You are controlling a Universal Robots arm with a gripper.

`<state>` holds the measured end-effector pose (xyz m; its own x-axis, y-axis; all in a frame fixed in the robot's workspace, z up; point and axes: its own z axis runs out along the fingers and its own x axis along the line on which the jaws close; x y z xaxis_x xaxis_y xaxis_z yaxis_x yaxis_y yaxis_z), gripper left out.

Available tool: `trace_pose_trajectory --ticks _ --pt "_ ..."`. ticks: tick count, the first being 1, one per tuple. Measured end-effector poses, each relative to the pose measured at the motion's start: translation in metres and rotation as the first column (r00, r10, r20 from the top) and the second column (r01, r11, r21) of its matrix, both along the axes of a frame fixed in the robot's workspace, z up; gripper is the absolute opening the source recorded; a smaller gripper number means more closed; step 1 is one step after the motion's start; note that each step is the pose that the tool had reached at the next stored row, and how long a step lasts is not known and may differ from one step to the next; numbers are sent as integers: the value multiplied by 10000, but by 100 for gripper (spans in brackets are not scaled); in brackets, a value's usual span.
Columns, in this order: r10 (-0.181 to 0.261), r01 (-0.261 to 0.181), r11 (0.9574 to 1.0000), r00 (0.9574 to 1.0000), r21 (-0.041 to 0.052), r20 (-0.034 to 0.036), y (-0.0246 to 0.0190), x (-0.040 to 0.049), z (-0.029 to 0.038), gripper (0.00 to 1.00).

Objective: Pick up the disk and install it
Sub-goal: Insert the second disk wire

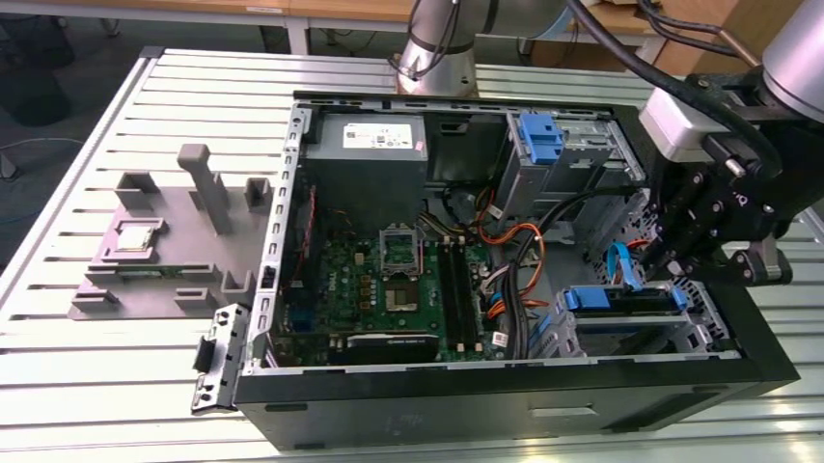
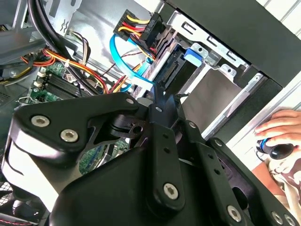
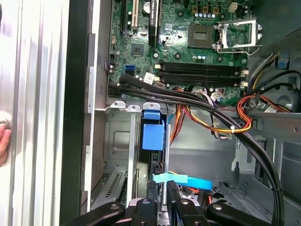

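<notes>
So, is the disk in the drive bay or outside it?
In: the disk sits between the walls of the bay, inside the case. Fully seated: cannot tell.

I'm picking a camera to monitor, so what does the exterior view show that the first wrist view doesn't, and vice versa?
Exterior view: a grey holder with a small chip on the table beside the computer case, and the arm's base. First wrist view: a person's hand outside the case. Both: the green circuit board, the blue-framed disk in its bay, and the gripper right by it.
</notes>
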<state>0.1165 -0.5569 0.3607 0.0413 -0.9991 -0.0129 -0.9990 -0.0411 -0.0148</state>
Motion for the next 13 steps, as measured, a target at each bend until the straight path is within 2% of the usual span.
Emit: trace_pose_trajectory --ticks 7,13 --pt "-54 54 10000 10000 3 0 48 72 -8 23" --pt "-57 57 10000 10000 4 0 173 136 -16 23"
